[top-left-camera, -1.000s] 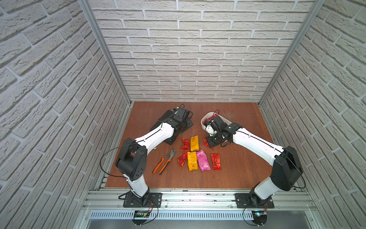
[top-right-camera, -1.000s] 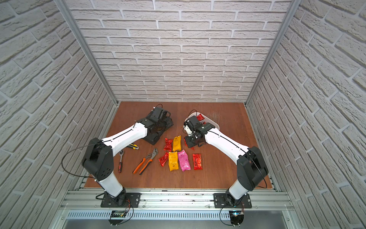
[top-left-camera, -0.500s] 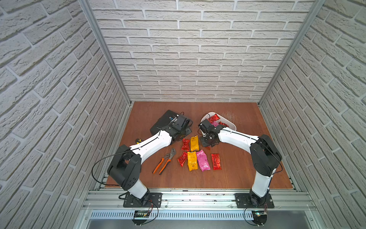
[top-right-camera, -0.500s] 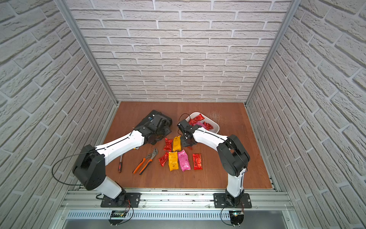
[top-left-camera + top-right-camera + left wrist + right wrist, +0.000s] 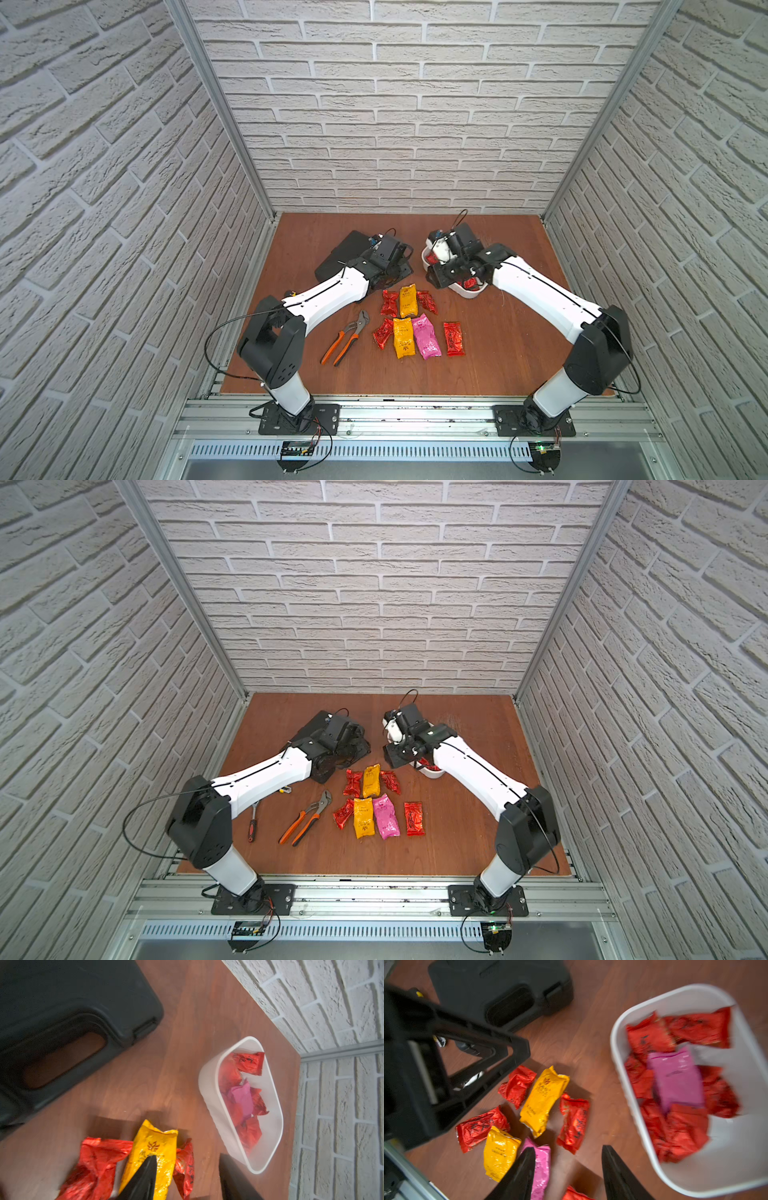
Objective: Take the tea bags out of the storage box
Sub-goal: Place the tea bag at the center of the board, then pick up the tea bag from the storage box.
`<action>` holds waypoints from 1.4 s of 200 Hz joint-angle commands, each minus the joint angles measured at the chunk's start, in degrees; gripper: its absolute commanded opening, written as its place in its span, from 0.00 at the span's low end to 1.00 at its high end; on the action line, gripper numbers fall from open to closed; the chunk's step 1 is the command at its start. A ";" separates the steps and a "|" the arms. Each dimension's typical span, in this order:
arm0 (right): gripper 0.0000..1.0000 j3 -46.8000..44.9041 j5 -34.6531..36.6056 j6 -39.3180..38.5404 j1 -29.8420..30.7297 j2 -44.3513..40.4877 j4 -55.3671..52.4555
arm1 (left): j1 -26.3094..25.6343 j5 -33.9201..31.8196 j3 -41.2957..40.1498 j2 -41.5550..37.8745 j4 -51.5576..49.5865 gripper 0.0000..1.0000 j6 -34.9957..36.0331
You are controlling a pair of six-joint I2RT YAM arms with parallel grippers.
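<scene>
Red foil tea bags [image 5: 675,1130] overlap in the storage box [image 5: 615,1068] at one o'clock on the bench [image 5: 498,353]. Left fingers [image 5: 141,1184] and right fingers [image 5: 616,1176] gape empty; a pinch may snag two, or tip the box.

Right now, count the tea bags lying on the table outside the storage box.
7. Far row: red, yellow, red. Near row: red, yellow, pink, red. None seems hidden; more sit in the storage box.

Seven foil tea bags [image 5: 404,343] flat on the tabletop [image 5: 498,353] in two rows (four red, two yellow, one pink); more reds and a pink heaped in the white storage box [image 5: 207,1084].
</scene>
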 commanded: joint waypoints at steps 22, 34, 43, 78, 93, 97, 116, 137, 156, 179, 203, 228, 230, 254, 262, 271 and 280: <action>0.61 -1.54 2.64 -11.77 -8.32 -0.03 -7.41 | -0.77 11.30 5.56 8.32 8.74 0.56 2.76; 0.61 -1.04 -0.08 -11.11 -10.68 0.78 -6.93 | -0.74 12.43 6.89 10.38 8.95 0.56 1.87; 0.61 -0.41 -2.99 -10.81 -11.80 1.65 -6.17 | -0.66 12.90 7.76 11.70 9.19 0.56 1.39; 0.52 3.79 -6.44 -14.92 -12.97 8.04 -5.83 | 0.53 15.82 11.97 16.94 9.64 0.56 -1.08; 0.47 6.43 -5.65 -17.66 -13.78 11.63 -7.47 | 1.20 16.82 13.71 18.92 9.61 0.56 -1.85; 0.45 7.15 -6.02 -18.35 -13.97 12.46 -8.03 | 1.37 16.94 14.26 19.32 9.51 0.55 -2.04; 0.42 10.04 -5.82 -20.26 -14.28 15.77 -9.38 | 2.00 17.20 16.13 20.94 8.60 0.55 -3.06; 0.40 11.51 -7.89 -21.04 -14.24 17.96 -9.45 | 2.43 16.99 17.26 22.32 7.14 0.54 -4.15; 0.40 12.06 -7.63 -21.36 -14.24 19.68 -9.49 | 2.70 16.59 18.31 23.54 5.58 0.52 -5.27; 0.36 12.64 -7.61 -21.45 -14.24 21.25 -10.01 | 2.86 14.71 18.77 24.05 3.42 0.49 -6.72; 0.35 12.96 -8.72 -21.40 -14.24 23.42 -10.18 | 3.31 13.94 19.08 24.47 2.35 0.48 -7.66; 0.33 13.88 -9.00 -21.26 -14.24 25.24 -10.62 | 3.56 14.67 20.14 25.43 2.26 0.49 -7.63; 0.33 13.89 -9.04 -21.27 -14.24 25.42 -10.72 | 3.58 14.75 20.23 25.45 2.30 0.49 -7.69; 0.33 15.50 -9.80 -21.32 -14.15 27.35 -11.92 | 3.65 14.29 20.48 25.57 2.25 0.48 -7.62; 0.32 16.04 -9.65 -21.24 -14.07 27.85 -12.33 | 3.71 14.07 20.61 25.51 2.18 0.48 -7.62; 0.30 16.31 -9.67 -21.16 -14.02 28.24 -12.40 | 3.76 14.07 20.67 25.53 2.20 0.48 -7.45; 0.28 16.44 -9.91 -21.02 -13.98 28.35 -12.28 | 3.84 14.08 20.84 25.51 2.13 0.48 -7.30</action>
